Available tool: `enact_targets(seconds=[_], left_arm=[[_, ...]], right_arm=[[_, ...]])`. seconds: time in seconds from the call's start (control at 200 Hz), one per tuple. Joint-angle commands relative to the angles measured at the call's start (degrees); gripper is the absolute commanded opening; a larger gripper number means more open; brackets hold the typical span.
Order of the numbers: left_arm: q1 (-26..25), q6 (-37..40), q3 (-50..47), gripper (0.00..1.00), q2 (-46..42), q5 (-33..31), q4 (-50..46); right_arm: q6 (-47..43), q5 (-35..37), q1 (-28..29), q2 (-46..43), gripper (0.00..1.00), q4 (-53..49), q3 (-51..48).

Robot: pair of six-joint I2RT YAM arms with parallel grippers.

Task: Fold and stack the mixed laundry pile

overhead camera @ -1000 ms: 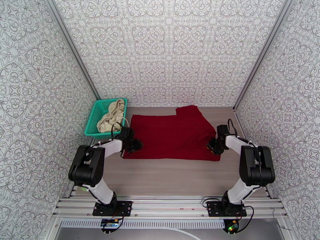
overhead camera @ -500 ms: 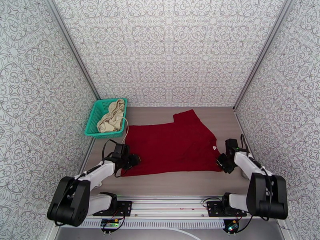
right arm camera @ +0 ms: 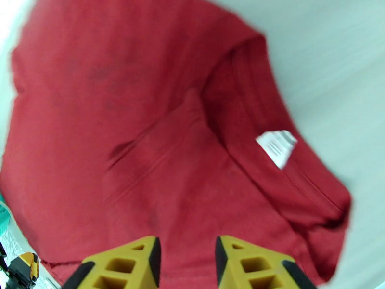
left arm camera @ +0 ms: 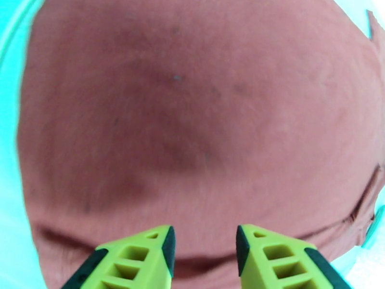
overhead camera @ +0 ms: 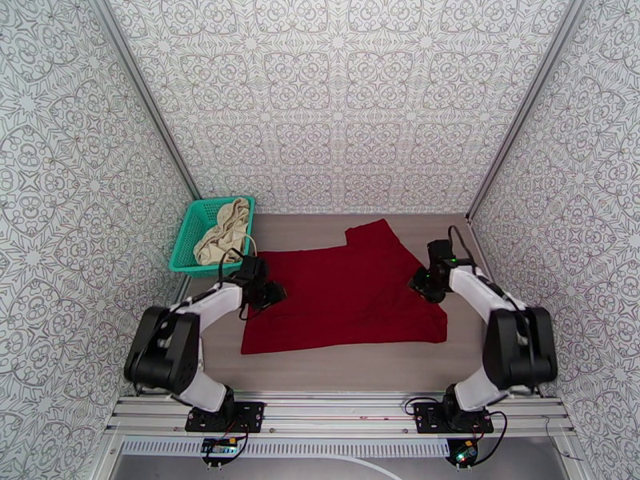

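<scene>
The dark red shirt [overhead camera: 344, 302] lies spread flat on the table, one sleeve pointing to the far side. My left gripper [overhead camera: 274, 294] hovers over its left edge, and in the left wrist view it [left arm camera: 205, 251] is open with only red cloth [left arm camera: 192, 116] below. My right gripper [overhead camera: 418, 283] is at the shirt's right edge near the collar. It [right arm camera: 187, 261] is open above the cloth [right arm camera: 144, 116], and the collar's white tag [right arm camera: 275, 146] shows ahead of it. The cream-beige garment [overhead camera: 222, 236] sits bunched in the teal basket.
The teal mesh basket [overhead camera: 186, 238] stands at the far left, just beyond the shirt's left corner. Patterned walls close in the table on three sides. Bare tabletop [overhead camera: 344, 370] runs between the shirt's near hem and the arm bases.
Both arms dragged the shirt toward the near edge, then let go and moved back toward the far side. The shirt now lies nearer the front than a second ago.
</scene>
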Motion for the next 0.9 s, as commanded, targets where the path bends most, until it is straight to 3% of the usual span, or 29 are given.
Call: enact_targets(seconds=[0.0, 0.275, 0.52, 0.705, 0.895], left_arm=[[-0.7, 0.6, -1.1, 0.40, 1.5, 0.3, 2.0], [-0.8, -0.1, -11.3, 0.40, -3.5, 1.3, 4.1], [-1.3, -0.6, -15.1, 0.40, -7.8, 3.3, 4.3], [-1.3, 1.7, -8.8, 0.41, -9.3, 2.8, -0.8], [1.8, 6.4, 7.0, 0.47, -4.8, -0.4, -6.3]], right_arm=[[4.4, -1.4, -0.7, 1.6, 0.33, 3.1, -5.2], [7.2, 3.5, -7.7, -8.4, 0.28, -1.8, -17.4], [7.8, 4.2, -9.6, -18.4, 0.27, -5.2, -24.8], [3.7, 6.6, -9.6, -21.9, 0.31, -10.4, -16.5], [-6.9, -0.2, -9.6, -18.0, 0.37, -7.4, -0.8]])
